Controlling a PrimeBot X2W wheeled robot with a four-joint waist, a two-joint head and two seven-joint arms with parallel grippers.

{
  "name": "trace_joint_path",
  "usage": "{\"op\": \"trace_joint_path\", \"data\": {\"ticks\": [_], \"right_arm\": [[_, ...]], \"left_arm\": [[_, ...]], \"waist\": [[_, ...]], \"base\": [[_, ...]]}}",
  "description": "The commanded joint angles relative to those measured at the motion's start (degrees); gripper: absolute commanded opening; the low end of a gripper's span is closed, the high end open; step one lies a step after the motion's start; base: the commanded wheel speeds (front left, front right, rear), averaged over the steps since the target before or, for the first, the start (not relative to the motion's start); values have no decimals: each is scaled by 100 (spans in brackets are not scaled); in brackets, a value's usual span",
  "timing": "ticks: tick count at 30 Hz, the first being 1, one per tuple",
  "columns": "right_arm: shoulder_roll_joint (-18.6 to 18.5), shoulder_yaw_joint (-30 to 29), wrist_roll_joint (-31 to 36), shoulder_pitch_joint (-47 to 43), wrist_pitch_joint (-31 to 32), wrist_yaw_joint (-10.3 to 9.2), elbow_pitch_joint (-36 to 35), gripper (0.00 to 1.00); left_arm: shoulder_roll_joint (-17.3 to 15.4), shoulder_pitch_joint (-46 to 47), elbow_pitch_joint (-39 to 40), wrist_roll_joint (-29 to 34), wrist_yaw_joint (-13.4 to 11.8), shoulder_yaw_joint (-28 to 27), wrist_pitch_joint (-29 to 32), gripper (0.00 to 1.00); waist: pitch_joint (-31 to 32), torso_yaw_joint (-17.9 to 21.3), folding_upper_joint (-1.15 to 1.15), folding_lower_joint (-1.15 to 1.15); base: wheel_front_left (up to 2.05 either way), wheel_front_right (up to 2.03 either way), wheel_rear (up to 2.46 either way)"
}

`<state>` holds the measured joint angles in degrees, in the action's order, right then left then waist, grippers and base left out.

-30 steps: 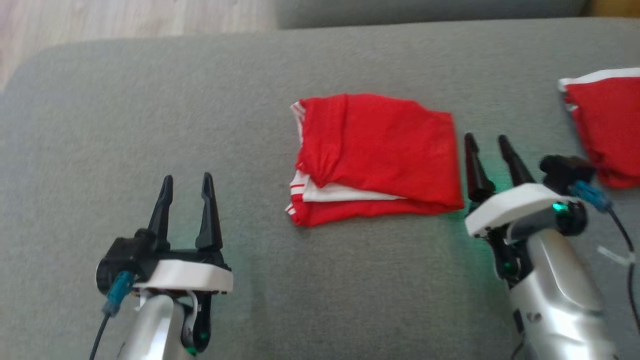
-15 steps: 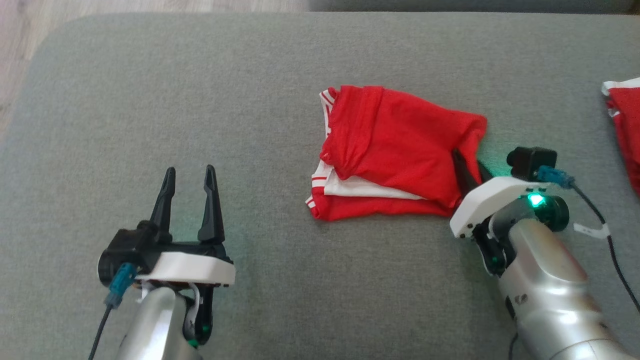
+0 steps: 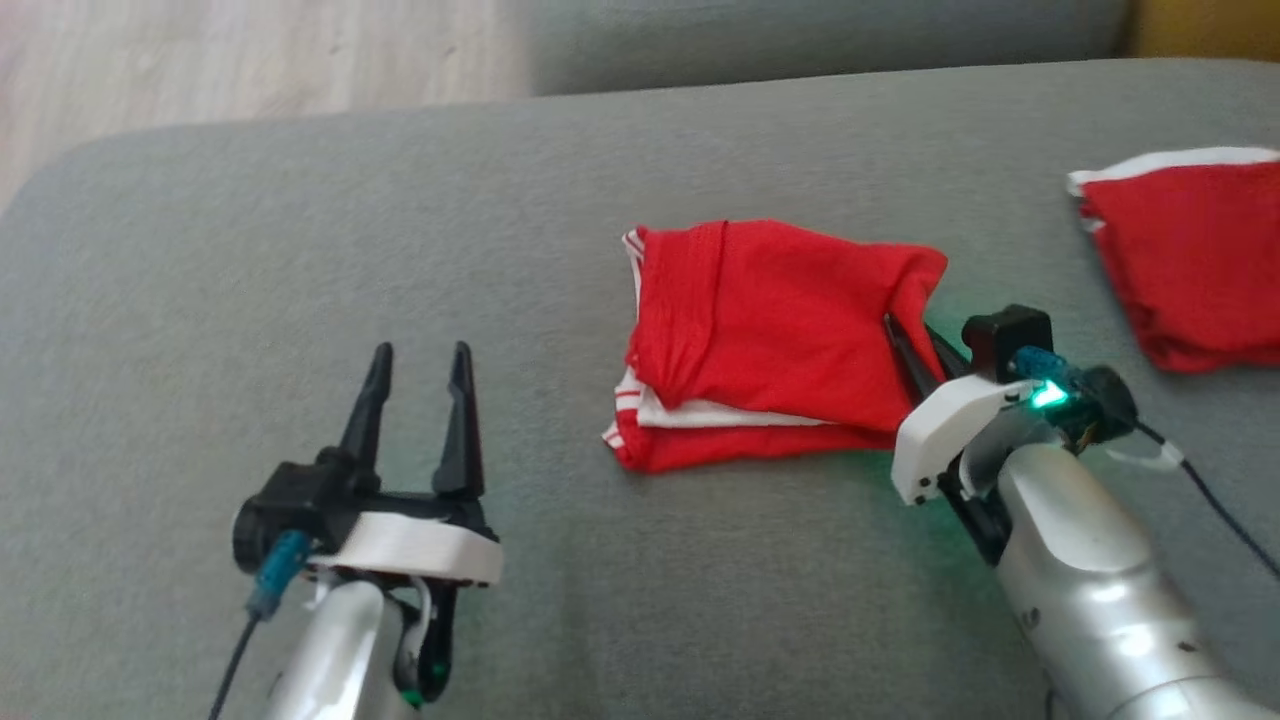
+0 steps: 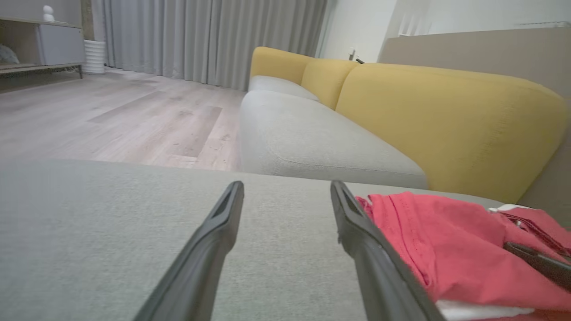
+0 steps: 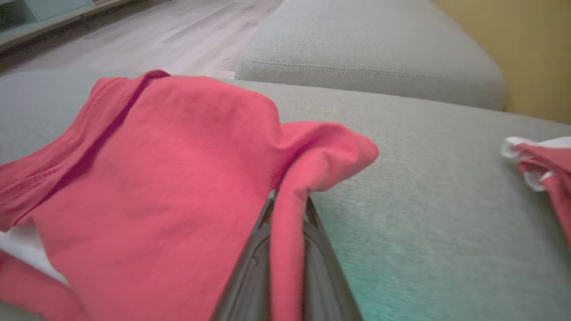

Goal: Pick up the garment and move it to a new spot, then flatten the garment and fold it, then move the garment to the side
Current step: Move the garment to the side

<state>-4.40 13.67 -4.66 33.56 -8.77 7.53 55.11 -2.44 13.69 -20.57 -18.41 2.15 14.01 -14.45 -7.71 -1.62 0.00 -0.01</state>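
Observation:
A folded red garment with white trim (image 3: 770, 330) lies on the grey cushion (image 3: 300, 260) at the middle of the head view. My right gripper (image 3: 912, 345) is shut on the garment's right edge, which is drawn up into a ridge between the two fingers (image 5: 287, 214). The same red garment (image 4: 446, 249) lies at the lower right of the left wrist view. Well left of the garment, my left gripper (image 3: 420, 385) hovers over bare cushion, open, with nothing between its fingers (image 4: 285, 200).
A second red and white garment (image 3: 1190, 250) lies on the cushion at the far right. Beyond the cushion are a wooden floor (image 3: 250, 60) and a yellow-backed sofa (image 4: 446, 116). A dark cable (image 3: 1210, 510) trails from my right wrist.
My right gripper moved down a little at the garment's right edge and shut on it. The head camera shifted. The left gripper stayed open.

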Motion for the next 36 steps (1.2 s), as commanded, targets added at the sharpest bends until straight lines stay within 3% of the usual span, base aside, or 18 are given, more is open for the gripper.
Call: {"op": "trace_joint_path", "data": {"ticks": [1, 6, 10, 11, 16, 21, 25, 34, 35, 36], "right_arm": [[-123, 215, 129, 275, 53, -4, -282, 0], [-816, 726, 204, 384, 441, -4, -868, 0], [-1732, 978, 23, 569, 749, -4, -1402, 0], [-1732, 978, 23, 569, 749, -4, -1402, 0], [-2770, 890, -137, 850, 999, -4, -1819, 0], [-3574, 505, 182, 989, 1278, -4, -1786, 0], [-3879, 94, 458, 905, 1455, -4, -1717, 0], [-3897, -897, 798, 565, 1602, -4, -1836, 0], [-3871, -1020, 826, 538, 1587, -4, -1879, 24], [-3829, -1146, 847, 512, 1571, -4, -1928, 100]], "left_arm": [[-43, 106, 198, -50, -34, -65, -55, 100], [-43, 213, 266, -85, -96, 113, -55, 100], [-43, 381, 313, -57, -103, 127, -55, 100], [-43, 381, 313, -57, -103, 127, -55, 100], [-43, 581, 319, -14, -39, 52, -55, 100], [-43, 789, 322, -5, 30, -17, -55, 100], [-43, 896, 319, -19, 68, -79, -55, 100], [-43, 1037, 343, 7, 123, -192, -55, 100], [-43, 1042, 334, 25, 133, -222, -55, 100], [-43, 1043, 325, 42, 141, -253, -55, 100]], "waist": [[108, 216, 0, 1], [-51, 453, 0, 1], [-338, 534, 0, 1], [-338, 534, 0, 1], [-787, 514, 0, 1], [-1163, 411, 0, 1], [-1344, 342, 0, 1], [-1609, 248, 0, 1], [-1620, 246, 0, 1], [-1620, 245, 0, 1]], "base": [[0, 0, 0], [0, 0, 0], [0, 0, 0], [0, 0, 0], [0, 0, 0], [0, 0, 0], [0, 0, 0], [0, 0, 0], [0, 0, 0], [0, 0, 0]]}}
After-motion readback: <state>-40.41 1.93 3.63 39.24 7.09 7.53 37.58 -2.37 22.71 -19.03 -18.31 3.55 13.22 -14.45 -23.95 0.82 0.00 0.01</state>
